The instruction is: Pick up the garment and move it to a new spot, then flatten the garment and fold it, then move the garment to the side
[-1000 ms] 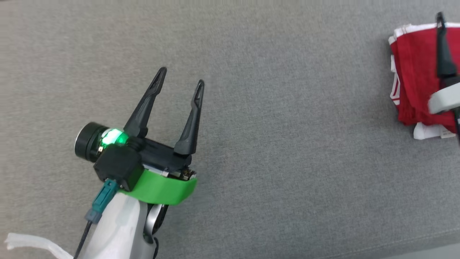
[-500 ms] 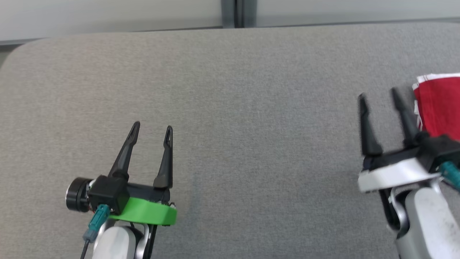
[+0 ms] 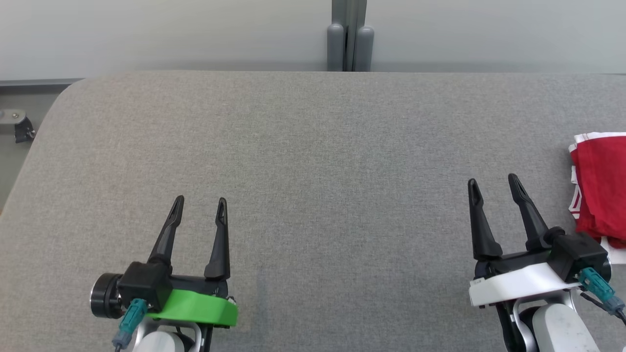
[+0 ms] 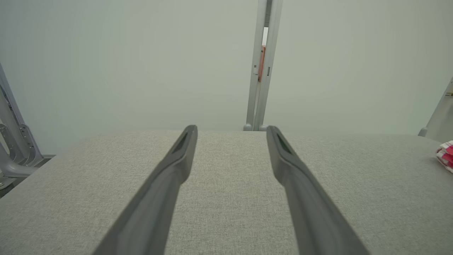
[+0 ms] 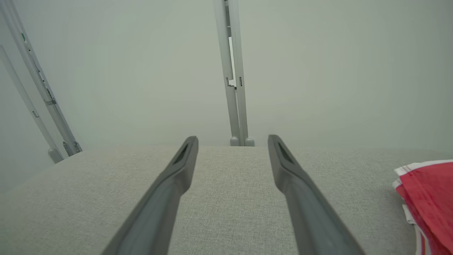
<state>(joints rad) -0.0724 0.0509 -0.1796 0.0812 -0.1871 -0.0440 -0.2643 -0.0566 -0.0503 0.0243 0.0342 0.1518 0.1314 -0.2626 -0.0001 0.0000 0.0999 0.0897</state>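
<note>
The garment [image 3: 599, 186], red with white trim and folded into a compact stack, lies at the right edge of the grey fabric-covered table [image 3: 313, 146]. It looks light, soft and floppy, and would probably spill open if lifted by one layer. Pinching through the whole stack at its left edge seems safest. The right gripper [image 3: 492, 180] hovers near it, fingers spread and empty. The left gripper [image 3: 200, 200], also spread and empty, is well apart towards the front-left.
</note>
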